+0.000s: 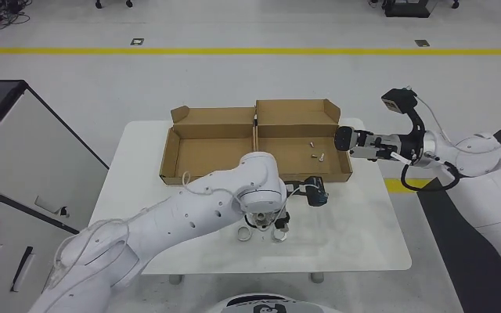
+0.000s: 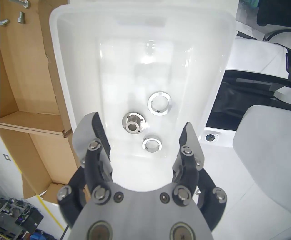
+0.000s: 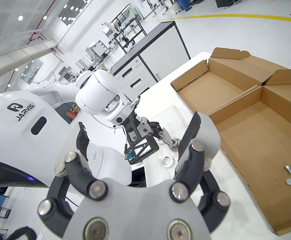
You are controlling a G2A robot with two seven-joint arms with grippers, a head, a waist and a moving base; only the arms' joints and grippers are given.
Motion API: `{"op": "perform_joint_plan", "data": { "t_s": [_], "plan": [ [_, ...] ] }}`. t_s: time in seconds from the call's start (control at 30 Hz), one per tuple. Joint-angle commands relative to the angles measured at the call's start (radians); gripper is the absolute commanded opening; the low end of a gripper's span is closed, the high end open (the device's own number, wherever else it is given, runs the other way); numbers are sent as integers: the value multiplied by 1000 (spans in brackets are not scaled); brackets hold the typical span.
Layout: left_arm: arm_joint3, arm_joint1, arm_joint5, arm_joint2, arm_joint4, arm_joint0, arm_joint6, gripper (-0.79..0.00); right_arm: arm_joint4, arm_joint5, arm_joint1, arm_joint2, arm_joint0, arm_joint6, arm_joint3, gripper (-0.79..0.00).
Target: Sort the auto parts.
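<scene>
Table [image 1: 368, 235]: white, with rounded corners. Everything I list below sits on it or hangs over it.
Left box [image 1: 207, 149]: open cardboard, on the far half of the table. It stands side by side with its twin, and the two meet along one wall.
Right box [image 1: 301, 145]: open cardboard, in the same far row, on the right.
Bolts [image 2: 20, 17]: small steel bolts lying loose on the floor of the right box, toward its right side. I count three in my left wrist view.
Tray [image 2: 59, 68]: shallow and white, with a raised rim. It lies on the near side of the boxes, one long edge just beside their cardboard walls.
Flanged hub [image 2: 133, 125]: steel, lying flat on the tray floor with its bore facing up, near the middle of the table's near half.
Large ring [image 2: 159, 103]: bright metal, lying flat in the tray just beside the hub and apart from it.
Small ring [image 2: 152, 145]: bright metal, lying flat in the tray just beside the hub. With the other two parts it makes one tight cluster.
Left gripper [image 2: 142, 123]: pointing down, low over the cluster in the tray. Its fingers are spread wide with nothing between the pads.
Right gripper [image 1: 342, 142]: at the right-hand wall of the right box, well apart from the tray. Its fingers are released and grasp nothing.
</scene>
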Motion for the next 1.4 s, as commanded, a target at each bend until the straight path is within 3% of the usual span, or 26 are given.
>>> {"op": "perform_joint_plan", "data": {
  "t_s": [0.0, 0.03, 0.17, 0.37, 0.53, 0.93, 1.03, 1.37],
  "plan": [
    [6, -1, 0, -3, 3, -3, 8, -314, 0, 0, 0, 0, 0, 0, 0, 0],
    [8, -1, -1, -6, 5, -6, 10, -354, 0, 0, 0, 0, 0, 0, 0, 0],
    [7, 0, -14, -8, 10, -10, 1, -351, 0, 0, 0, 0, 0, 0, 0, 0],
    [40, -13, -31, 57, 26, -19, 9, -372, 0, 0, 0, 0, 0, 0, 0, 0],
    [76, -32, -31, 92, 39, -23, 10, -406, 0, 0, 0, 0, 0, 0, 0, 0],
    [164, -77, -48, 170, -6, -48, 26, -354, 0, 0, 0, 0, 0, 0, 0, 0],
    [185, -89, -49, 188, -12, -54, 27, -406, 0, 0, 0, 0, 0, 0, 0, 0],
    [250, -129, -51, 237, -13, -72, 29, -416, 0, 0, 0, 0, 0, 0, 0, 0]
  ]
}}
